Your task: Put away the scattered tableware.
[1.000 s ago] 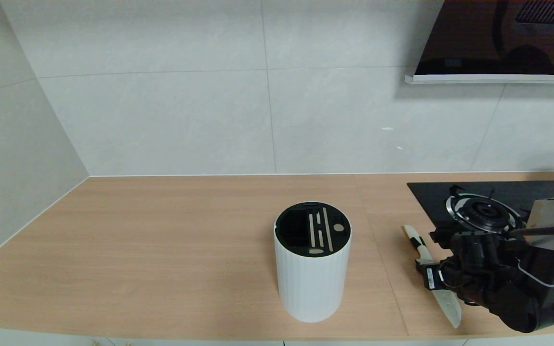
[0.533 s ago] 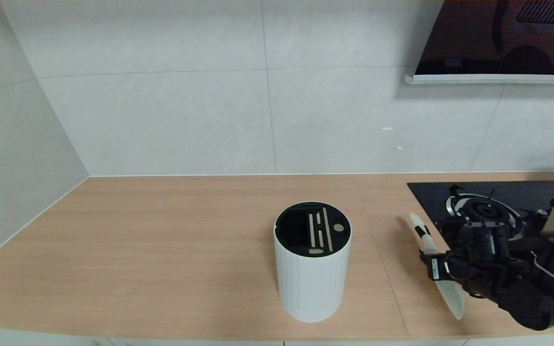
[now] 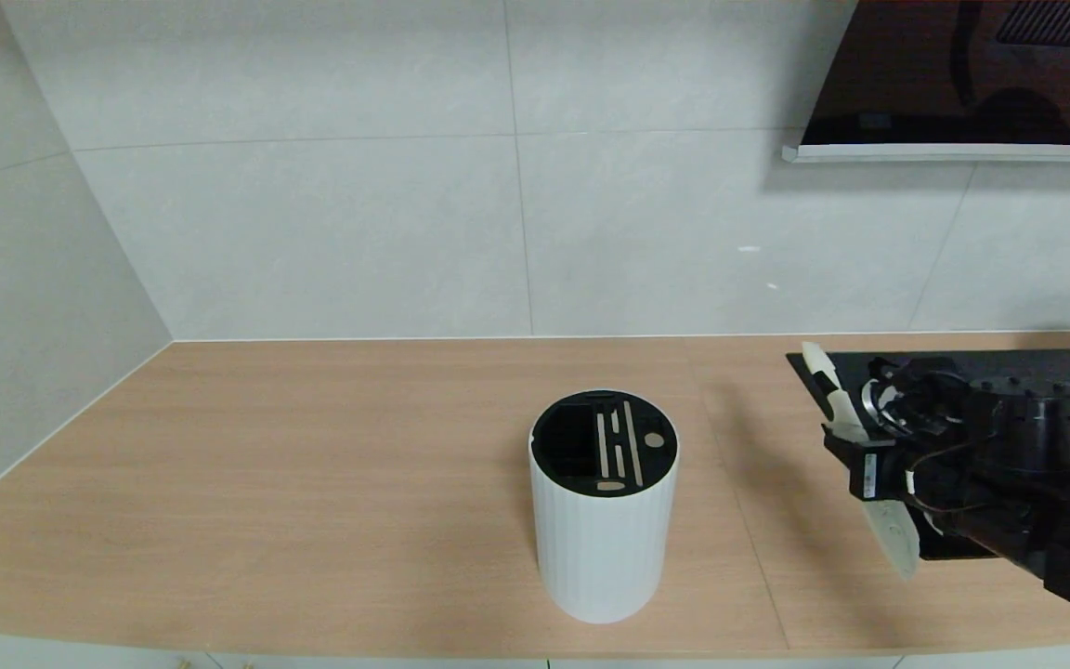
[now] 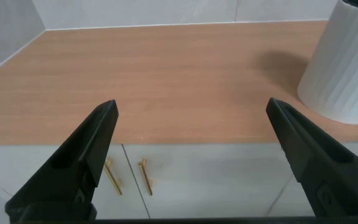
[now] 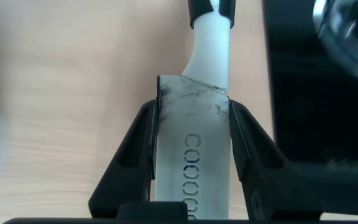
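Holding the knife [image 3: 890, 537] in my right hand [image 3: 869, 457]. The fingers [image 5: 135, 155] are closed on the blade just below its heel, one on each side, with no gap visible.

Knife look:
- Off-white and matte all over. Cannot tell ceramic from plastic.
- The blade is broad and flat, with dark grey smudges near the heel and a row of printed characters down the face.
- It narrows to a smooth rounded neck, then a black band on the handle. The handle end is rounded.

Knife position: it is off the table [image 3: 312, 483], above the line where the wood meets the left edge of the hob [image 3: 832, 364]. It sits slanted, with the handle end toward the wall [image 3: 312, 232] and the blade tip toward the table's front edge. Its shadow falls on the wood beside it. It is well apart from the holder [image 3: 604, 530], on that one's right.

Holder: an upright white cylinder with fine vertical ribs. It has a flat black top with one square opening, several narrow slots and a small round hole.

My left hand [image 4: 190, 118] is wide open and grips nothing. It sits low at the table's front edge, with the holder off to one side and the cabinet fronts [image 4: 197, 180] with thin gold pulls below.

Surfaces:
- The table is smooth, light wood grain.
- The hob is glossy black glass with a metal burner ring [image 3: 874, 395].
- The wall is large pale grey tiles.
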Tool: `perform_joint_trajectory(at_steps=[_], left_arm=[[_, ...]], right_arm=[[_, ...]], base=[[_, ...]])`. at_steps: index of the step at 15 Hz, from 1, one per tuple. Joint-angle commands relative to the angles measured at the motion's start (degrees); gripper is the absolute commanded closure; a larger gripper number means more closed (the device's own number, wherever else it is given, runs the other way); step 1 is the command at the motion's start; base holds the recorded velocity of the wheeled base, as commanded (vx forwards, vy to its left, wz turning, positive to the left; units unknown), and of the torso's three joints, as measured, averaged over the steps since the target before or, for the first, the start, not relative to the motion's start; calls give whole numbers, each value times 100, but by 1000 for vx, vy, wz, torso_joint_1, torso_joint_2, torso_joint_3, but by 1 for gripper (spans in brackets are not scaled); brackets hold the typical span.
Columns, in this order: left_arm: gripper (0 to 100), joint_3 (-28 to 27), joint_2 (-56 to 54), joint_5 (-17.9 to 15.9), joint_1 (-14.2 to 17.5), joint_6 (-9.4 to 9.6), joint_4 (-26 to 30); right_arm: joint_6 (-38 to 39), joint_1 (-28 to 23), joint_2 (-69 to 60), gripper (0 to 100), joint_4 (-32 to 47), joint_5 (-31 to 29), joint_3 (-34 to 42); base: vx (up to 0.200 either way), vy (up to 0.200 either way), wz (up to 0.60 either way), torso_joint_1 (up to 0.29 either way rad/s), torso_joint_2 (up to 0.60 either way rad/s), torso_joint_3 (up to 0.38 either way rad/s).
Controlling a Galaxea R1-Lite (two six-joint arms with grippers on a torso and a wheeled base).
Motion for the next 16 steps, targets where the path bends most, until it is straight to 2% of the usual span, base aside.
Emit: perform_joint_trajectory(at_steps=[1, 3, 4, 6, 9, 11, 13, 15, 16], left_arm=[[0, -568, 141, -377, -13, -5, 342], [0, -1113, 729, -1001, -13, 4, 676], [0, -1245, 949, -1133, -13, 4, 676], [0, -1940, 2004, -1695, -21, 4, 676], [0, -2572, 3375, -2196, -48, 12, 571], [0, -3029, 4386, -2293, -382, -14, 210], [0, -3240, 5063, -2284, -830, -119, -379], [0, -3425, 5889, -2267, -1560, -462, -1205], [0, -3460, 6108, -2258, -1744, -620, -1451]], right_arm=[[30, 321, -1155, 100, 345, 2, -14], [30, 462, -1533, 100, 591, 2, -119], [30, 471, -1568, 100, 626, 2, -163], [30, 541, -1577, 100, 952, 11, -682], [30, 858, -1559, 100, 1417, 2, -1279], [30, 1183, -1524, 100, 1453, 2, -1455], [30, 1403, -1489, 100, 1461, 2, -1613], [30, 1649, -1392, 100, 1453, 11, -1780], [30, 1710, -1331, 100, 1453, 11, -1833]], base=[[0, 0, 0, 0, 0, 0], [0, 0, 0, 0, 0, 0], [0, 0, 0, 0, 0, 0], [0, 0, 0, 0, 0, 0], [0, 0, 0, 0, 0, 0], [0, 0, 0, 0, 0, 0], [0, 0, 0, 0, 0, 0], [0, 0, 0, 0, 0, 0], [0, 0, 0, 0, 0, 0]])
